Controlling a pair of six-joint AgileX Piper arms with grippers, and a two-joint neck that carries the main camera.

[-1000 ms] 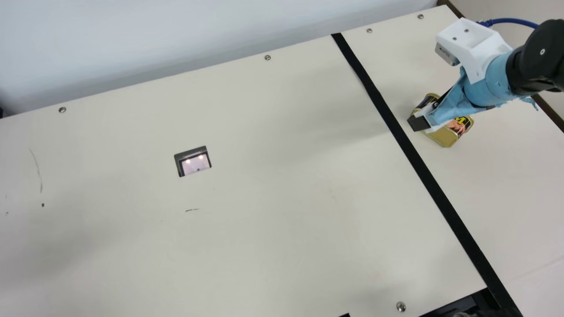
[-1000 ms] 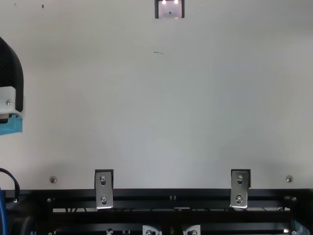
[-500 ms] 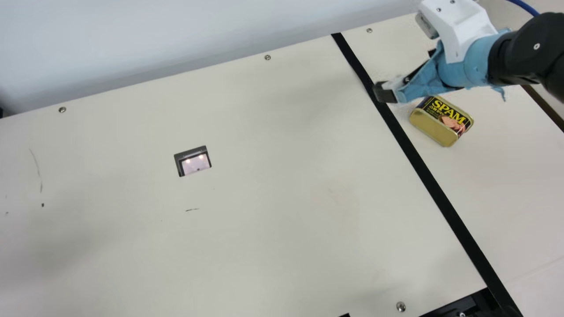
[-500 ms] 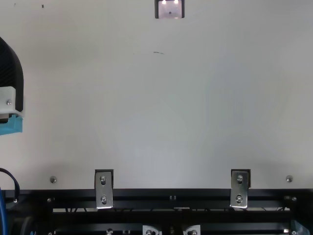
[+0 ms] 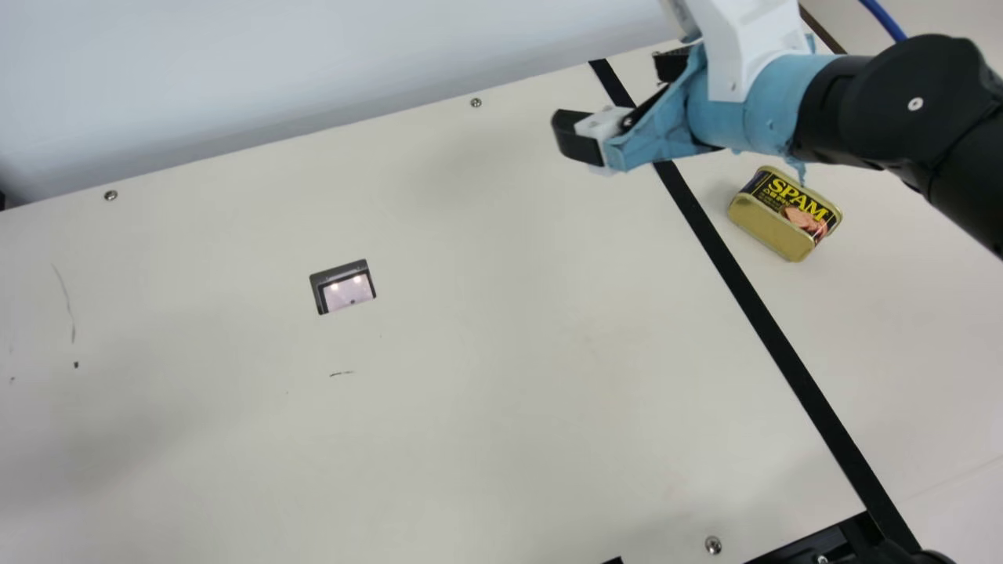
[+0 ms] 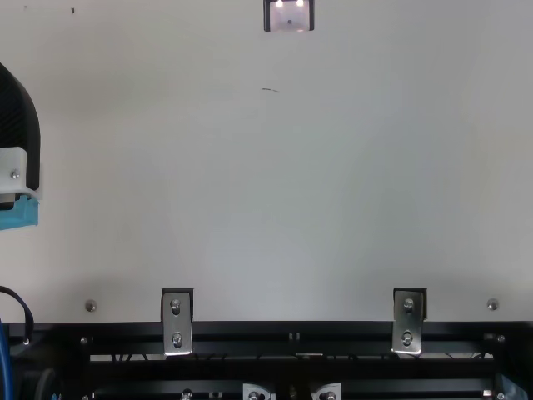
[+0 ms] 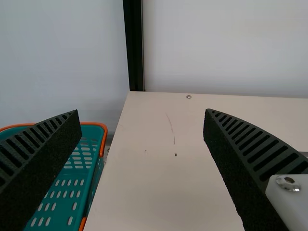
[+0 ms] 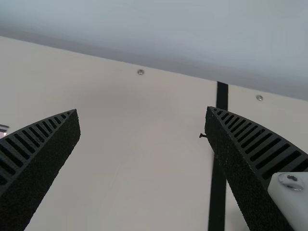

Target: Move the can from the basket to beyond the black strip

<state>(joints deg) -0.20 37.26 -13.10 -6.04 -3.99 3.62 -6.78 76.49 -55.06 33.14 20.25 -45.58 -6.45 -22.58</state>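
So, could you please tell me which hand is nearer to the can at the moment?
Right. The right hand hovers above the black strip, left of the can and farther back; the left hand is much farther off, by the left side of the table.

- In the main view, I see a dark-framed panel (image 5: 342,287) in the cream table (image 5: 470,407).
- I see a short dark mark (image 5: 342,374) near that panel.
- I observe screws (image 5: 476,103) along the table's edge, near the pale wall (image 5: 274,63).
- In the left wrist view, I identify an upright black post (image 7: 134,48).
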